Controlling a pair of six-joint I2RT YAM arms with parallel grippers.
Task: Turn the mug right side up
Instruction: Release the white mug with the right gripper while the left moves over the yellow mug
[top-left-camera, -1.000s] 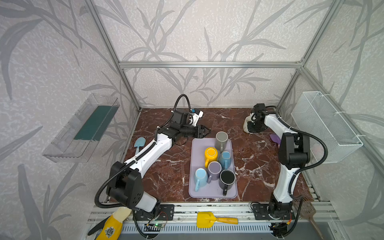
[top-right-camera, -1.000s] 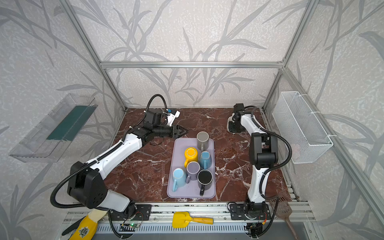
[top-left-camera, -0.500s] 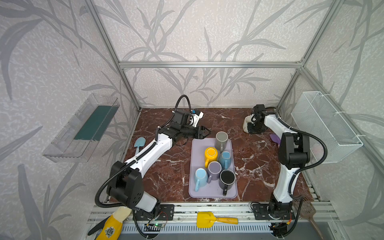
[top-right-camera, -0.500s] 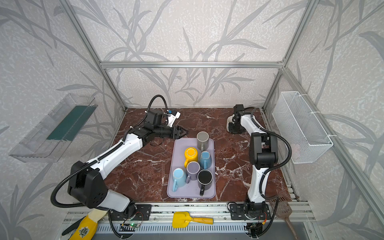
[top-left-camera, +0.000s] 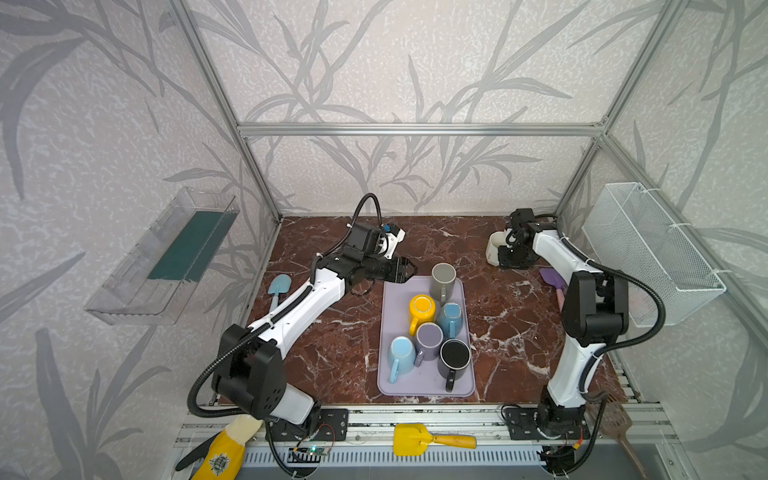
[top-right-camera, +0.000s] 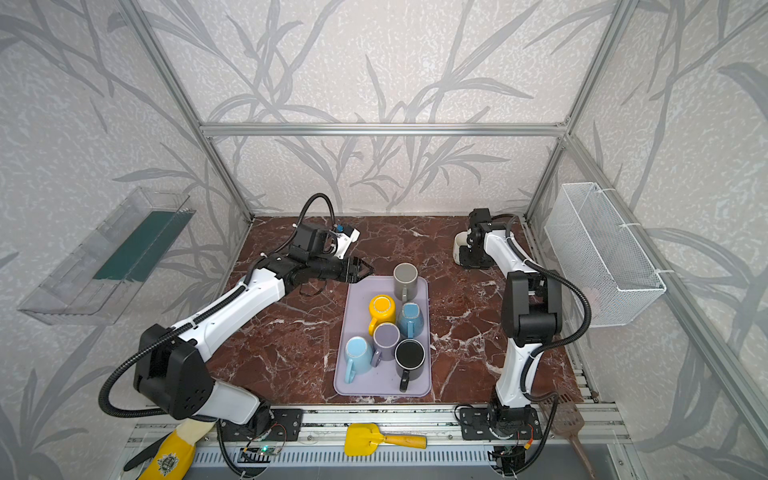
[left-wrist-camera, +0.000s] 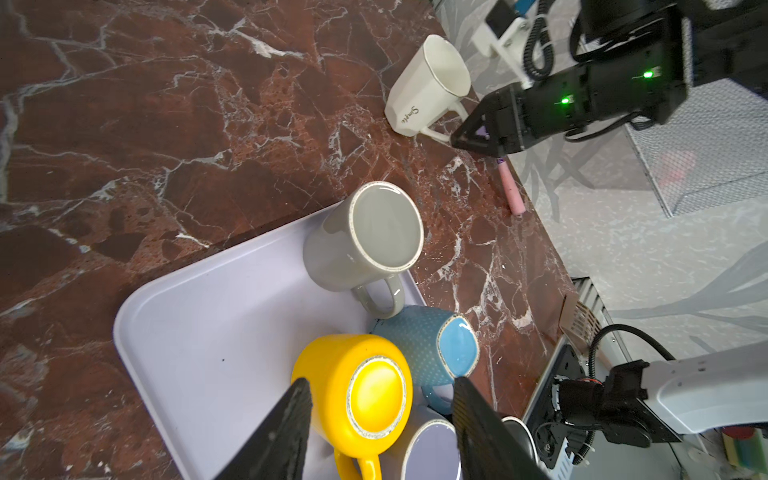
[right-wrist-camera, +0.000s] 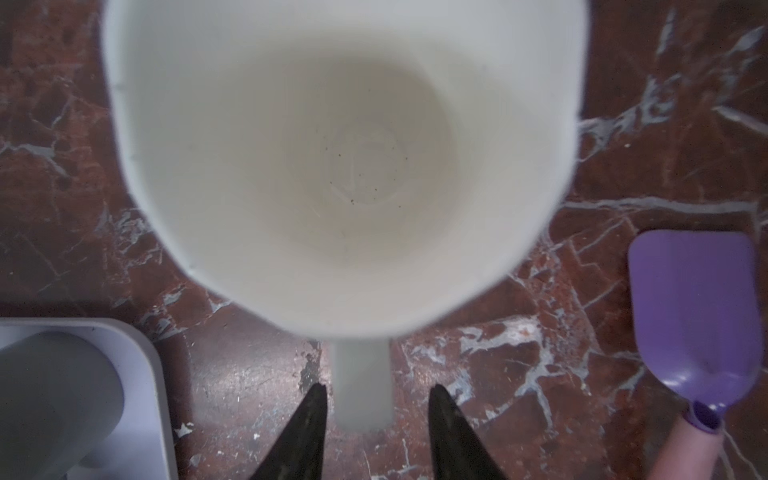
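A white mug (top-left-camera: 493, 248) (top-right-camera: 459, 246) stands with its mouth up on the marble table at the back right. The right wrist view looks straight down into the white mug (right-wrist-camera: 340, 158). My right gripper (top-left-camera: 512, 258) (right-wrist-camera: 376, 390) is open, its fingers on either side of the mug's handle (right-wrist-camera: 362, 386) with a gap on each side. The left wrist view shows the white mug (left-wrist-camera: 428, 83) with my right gripper (left-wrist-camera: 457, 141) at its handle. My left gripper (top-left-camera: 409, 270) (left-wrist-camera: 381, 382) is open and empty above the tray's far left corner.
A lilac tray (top-left-camera: 395, 299) holds several mugs: grey (top-left-camera: 443, 276), yellow (top-left-camera: 422, 307) and others bottom up, black (top-left-camera: 455, 353) mouth up. A purple scoop (top-left-camera: 552, 276) (right-wrist-camera: 694, 316) lies right of the white mug. A blue scoop (top-left-camera: 278, 284) lies left. A wire basket (top-left-camera: 648, 249) hangs on the right wall.
My right gripper's fingers have spread apart and let go of the white mug's handle. The mug stays standing. The left arm has hardly moved.
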